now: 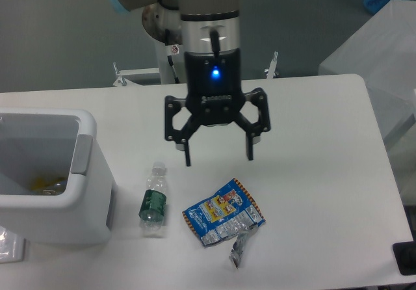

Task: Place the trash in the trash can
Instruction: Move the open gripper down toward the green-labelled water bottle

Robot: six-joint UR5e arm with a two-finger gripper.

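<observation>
At the left edge of the table [312, 108] stands the white trash can [84, 192], its mouth open upward, a grey tab on the side facing the rest of the scene; something yellowish and a dull metallic shape lie at its bottom, though what they are is too unclear to tell. Just beside the can, to its right, the small clear plastic bottle [153, 202] lies on its side, white cap pointing away toward the back, green label around its middle. Further right, near the bottle but apart from it, the blue-and-silver foil snack bag [223, 221] lies flat and crumpled, and the small silver foil scrap [238, 251] sits at its lower right corner, touching or nearly touching it. Above the table, the pincer [218, 158] hangs with its fingers spread wide and nothing between them, a blue light glowing on its body. As a judgement, the task is barely under way for these three pieces: all of them rest on the table outside the can, none is gripped, and each has yet to be picked up and dropped in
</observation>
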